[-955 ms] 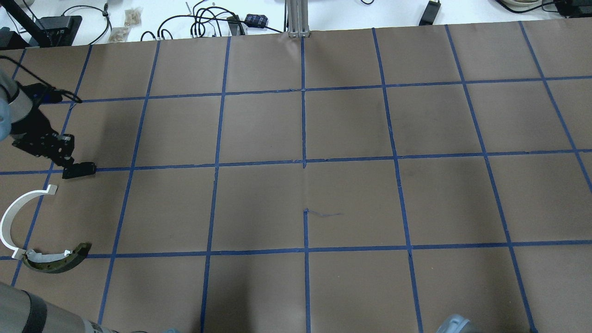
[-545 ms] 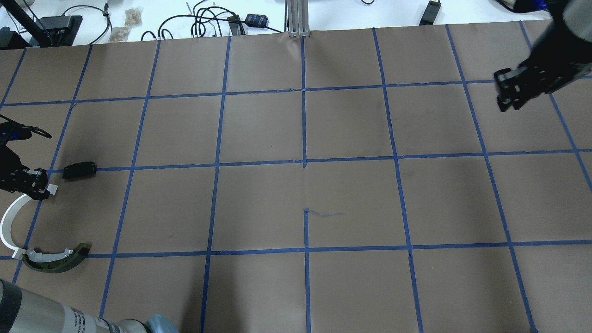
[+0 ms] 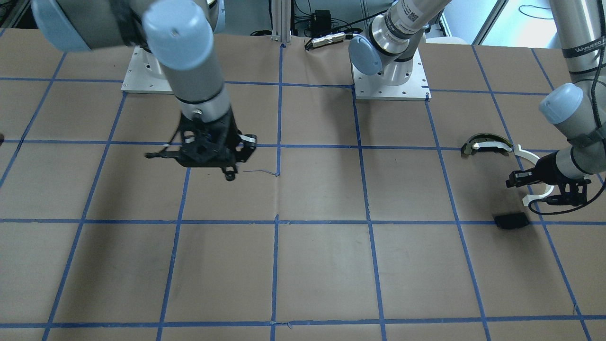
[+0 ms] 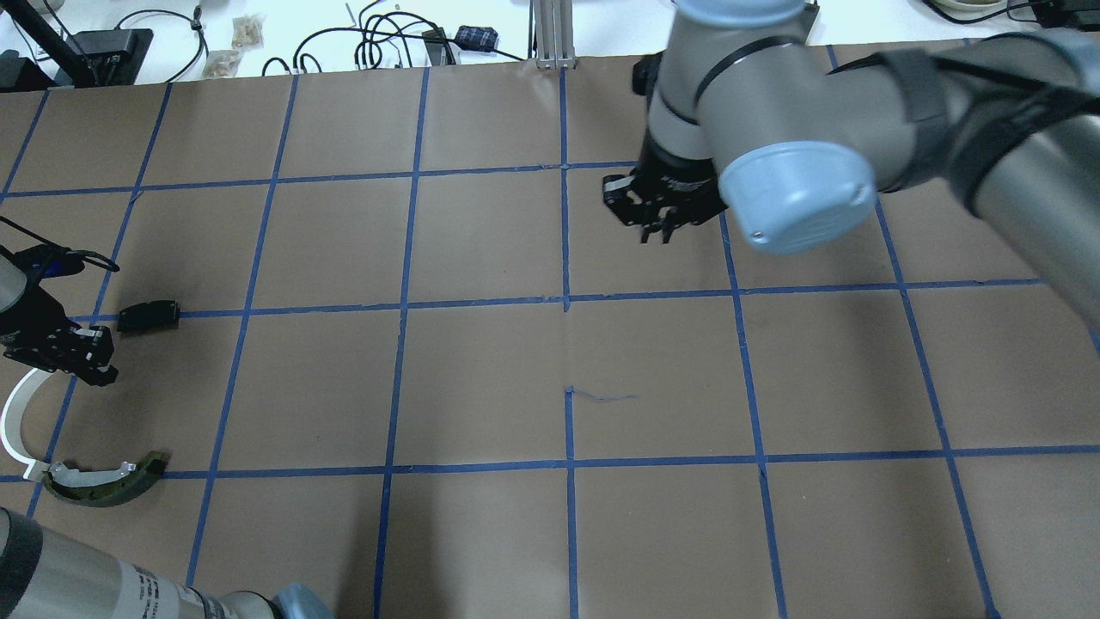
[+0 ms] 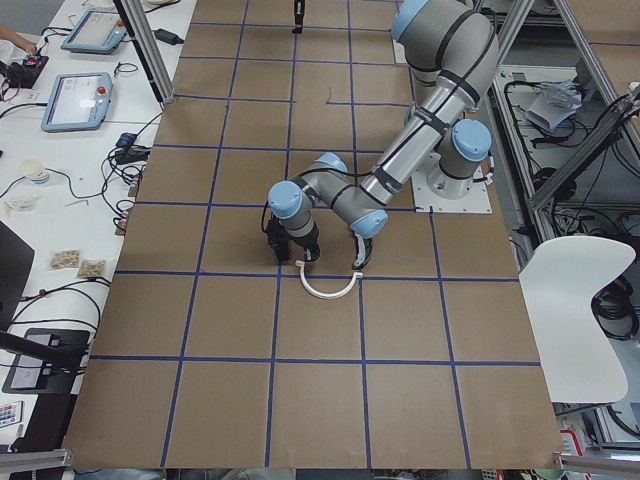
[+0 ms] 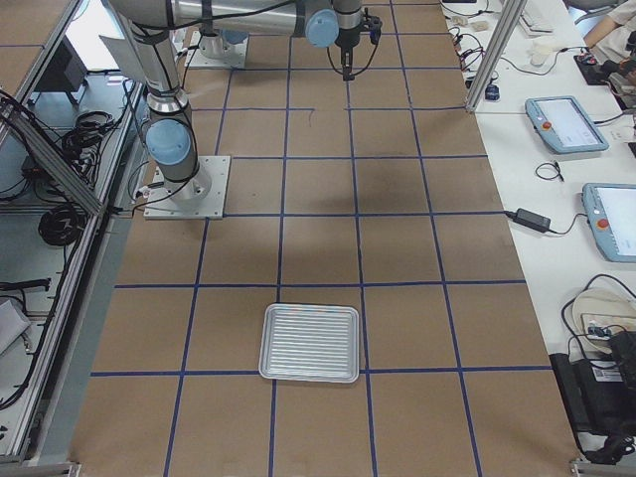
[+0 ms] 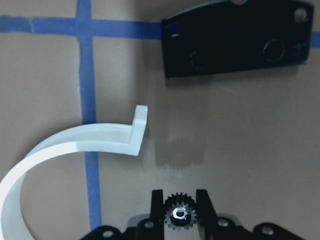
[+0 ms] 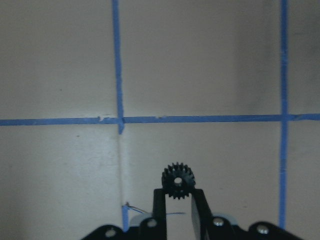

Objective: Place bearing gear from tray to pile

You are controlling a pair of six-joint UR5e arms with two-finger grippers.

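Black bearing gear (image 7: pixel 180 215): clamped across its teeth in your left gripper (image 7: pixel 180 202), near the table's (image 4: pixel 481 387) left edge by the white arc (image 7: pixel 75 145). Likely light, rigid, rolls easily. Right gripper (image 8: pixel 177 192) pinches a second gear (image 8: pixel 177 180).

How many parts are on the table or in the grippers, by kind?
Bearing gears: 2, gear in left gripper, gear in right gripper
White half-ring arc: 1
Dark curved piece: 1
Black plate: 1
Tray: 1
Total: 6
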